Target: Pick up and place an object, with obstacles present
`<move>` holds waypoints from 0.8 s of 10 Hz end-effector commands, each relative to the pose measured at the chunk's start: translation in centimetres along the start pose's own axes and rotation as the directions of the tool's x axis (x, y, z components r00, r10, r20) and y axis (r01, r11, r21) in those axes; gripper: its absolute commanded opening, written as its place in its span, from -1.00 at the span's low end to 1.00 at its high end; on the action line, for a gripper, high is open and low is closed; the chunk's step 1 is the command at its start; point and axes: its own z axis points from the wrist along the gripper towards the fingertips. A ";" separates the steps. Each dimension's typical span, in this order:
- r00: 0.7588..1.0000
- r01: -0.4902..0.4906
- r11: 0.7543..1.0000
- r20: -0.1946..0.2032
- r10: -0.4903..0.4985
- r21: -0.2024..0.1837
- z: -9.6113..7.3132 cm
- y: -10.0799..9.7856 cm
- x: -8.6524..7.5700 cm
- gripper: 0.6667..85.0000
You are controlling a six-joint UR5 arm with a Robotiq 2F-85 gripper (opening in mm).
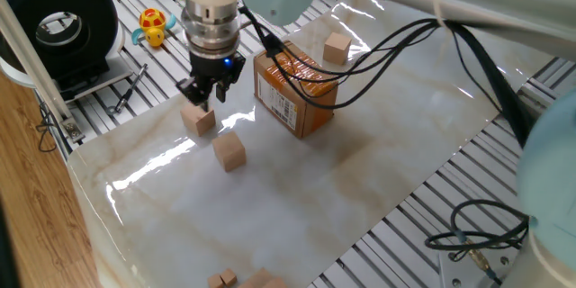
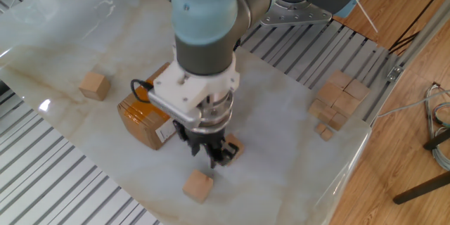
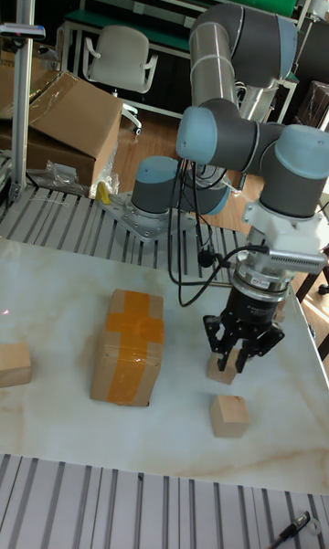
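The object, a small tan wooden cube [image 1: 199,119] [image 2: 198,185] [image 3: 228,415], rests on the marble tabletop. My gripper [image 1: 205,96] [image 2: 211,156] [image 3: 239,355] hangs a short way above it, nearly closed, with nothing between its fingers. A second, alike cube [image 1: 230,151] [image 2: 233,148] [image 3: 221,367] sits close by, partly hidden behind the gripper in two views. The main obstacle, a brown cardboard box [image 1: 297,90] [image 2: 144,116] [image 3: 128,346] with orange tape, stands just beside the gripper.
Another loose cube [image 1: 337,47] [image 2: 94,85] [image 3: 14,364] lies beyond the box. A pile of cubes [image 2: 337,98] sits at the table's corner. A yellow toy [image 1: 153,25] and a black reel [image 1: 58,27] lie off the marble, on the slatted surface.
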 end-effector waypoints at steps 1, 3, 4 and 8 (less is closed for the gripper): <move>0.997 0.059 0.998 0.050 -0.060 0.015 2.2 -2.2 -1.1 -0.98; 0.993 0.103 0.994 0.048 -0.105 0.045 2.1 -2.9 -1.1 -0.98; 0.994 0.104 0.994 0.014 -0.104 0.047 1.7 -3.0 -0.2 -0.98; 0.996 0.072 0.994 -0.063 -0.067 0.078 -4.9 -0.1 2.5 -0.98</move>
